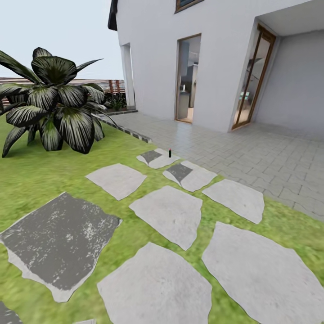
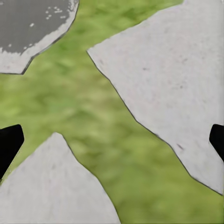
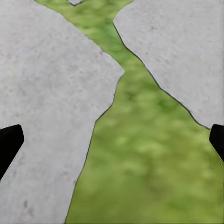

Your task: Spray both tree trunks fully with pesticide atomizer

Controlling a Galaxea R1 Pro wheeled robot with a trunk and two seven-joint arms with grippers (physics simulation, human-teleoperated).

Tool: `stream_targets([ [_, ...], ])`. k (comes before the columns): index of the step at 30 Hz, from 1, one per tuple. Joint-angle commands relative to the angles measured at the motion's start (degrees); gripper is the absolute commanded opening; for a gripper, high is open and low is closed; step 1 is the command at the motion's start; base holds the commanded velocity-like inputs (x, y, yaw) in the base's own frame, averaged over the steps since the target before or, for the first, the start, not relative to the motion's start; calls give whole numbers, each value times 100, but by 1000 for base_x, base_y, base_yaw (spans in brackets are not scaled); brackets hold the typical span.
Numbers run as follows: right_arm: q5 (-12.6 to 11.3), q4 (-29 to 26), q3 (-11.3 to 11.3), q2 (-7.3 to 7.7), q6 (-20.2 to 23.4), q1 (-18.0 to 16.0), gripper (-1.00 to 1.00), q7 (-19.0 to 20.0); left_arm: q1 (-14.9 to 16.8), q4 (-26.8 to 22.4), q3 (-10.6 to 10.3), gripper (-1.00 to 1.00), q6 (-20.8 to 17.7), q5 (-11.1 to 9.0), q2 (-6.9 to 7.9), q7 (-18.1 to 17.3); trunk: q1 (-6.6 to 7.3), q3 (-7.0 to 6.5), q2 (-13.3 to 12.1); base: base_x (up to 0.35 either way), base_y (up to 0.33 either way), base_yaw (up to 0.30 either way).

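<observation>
1. Stone slabs lie closest to the head camera, pale grey and irregular, with strips of grass between them. One slab at the near left has a dark grey, white-flecked top.
2. Slab path runs away from the camera toward the paved patio in front of the white house.
3. Pesticide atomizer: probably the small dark upright object with a reddish top, standing on the far slab at the path's end, just beside the patio edge. Too small to confirm details.
4. Short palm with dark, white-streaked leaves sits on the lawn at the far left, well apart from the atomizer. Brown slat fence shows behind it.
5. House has two open glass doors with wooden frames, one in the front wall and one in the recessed porch.
6. Left claw: only the two dark fingertips show at opposite edges of the left wrist view, spread wide, released, nothing between them. Below it: grass, two pale slabs and a corner of the dark slab.
7. Right claw: same picture in the right wrist view, fingertips far apart, released, gripping nothing. Below it: grass strip between two pale slabs.
</observation>
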State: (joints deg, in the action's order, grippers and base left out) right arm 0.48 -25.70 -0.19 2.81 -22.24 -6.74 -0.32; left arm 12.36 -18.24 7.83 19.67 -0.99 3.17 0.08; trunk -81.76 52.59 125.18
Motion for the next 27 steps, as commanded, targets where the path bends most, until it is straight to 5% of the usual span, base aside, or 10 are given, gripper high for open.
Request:
stream_targets([
  [1,5,4,-4,0,-17,-3,100,-3,3,5,4,100,19,-10,0,1,-3,5,2,340,0,0],
  [18,5,4,-1,0,-17,-3,100,-3,3,5,5,100,19,-15,0,1,-3,5,2,340,0,-3],
  [27,5,4,-5,0,-17,-3,100,-3,3,5,8,100,19,-15,0,1,-3,5,2,340,0,-170],
])
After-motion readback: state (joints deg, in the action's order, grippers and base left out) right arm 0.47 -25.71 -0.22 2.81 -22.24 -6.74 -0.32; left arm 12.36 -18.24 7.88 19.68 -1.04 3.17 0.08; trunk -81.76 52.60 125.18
